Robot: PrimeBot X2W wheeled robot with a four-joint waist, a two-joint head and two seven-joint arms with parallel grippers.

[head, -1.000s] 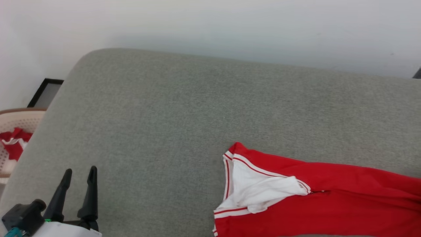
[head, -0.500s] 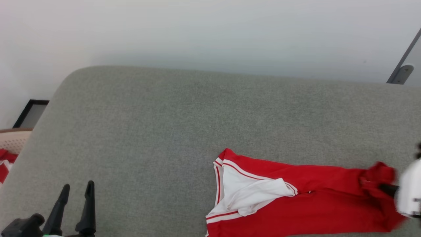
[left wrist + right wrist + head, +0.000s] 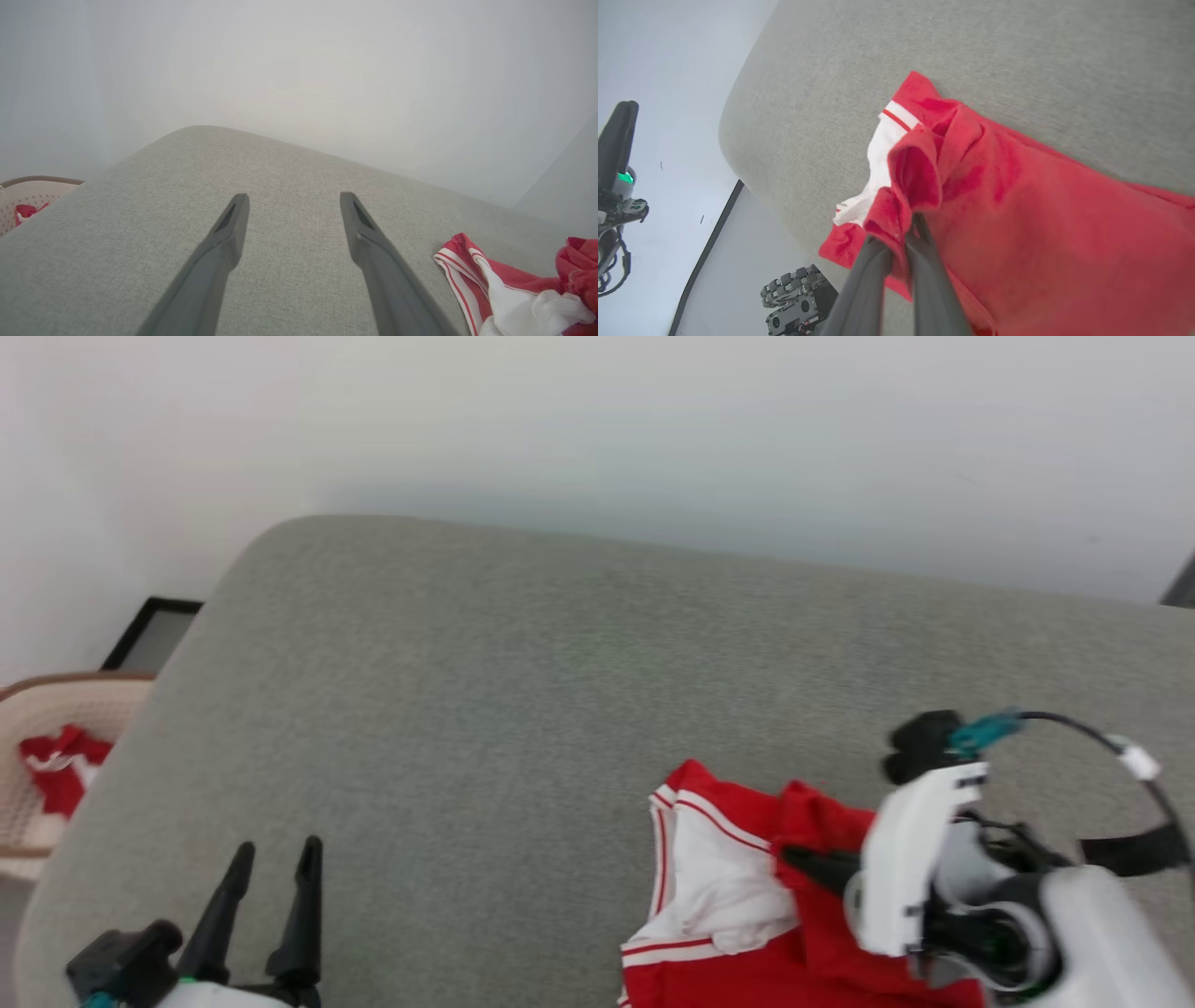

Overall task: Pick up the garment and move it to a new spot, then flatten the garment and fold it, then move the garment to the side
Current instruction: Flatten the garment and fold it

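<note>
Looking down on a wide grey fabric cushion (image 3: 523,691) set against a pale wall. At nine o'clock, just past the cushion's edge, a cream perforated basket (image 3: 37,728) holds red-and-white cloth. At seven o'clock the left gripper (image 3: 278,847) hovers over bare cushion, its two dark fingers spread wide apart and holding nothing. At five o'clock the garment (image 3: 719,882), a red jersey with a white, red-striped sleeve, lies bunched by the cushion's near edge. At four o'clock the right gripper (image 3: 790,857) has its fingers pressed together, pinching a raised red fold of the garment.
</note>
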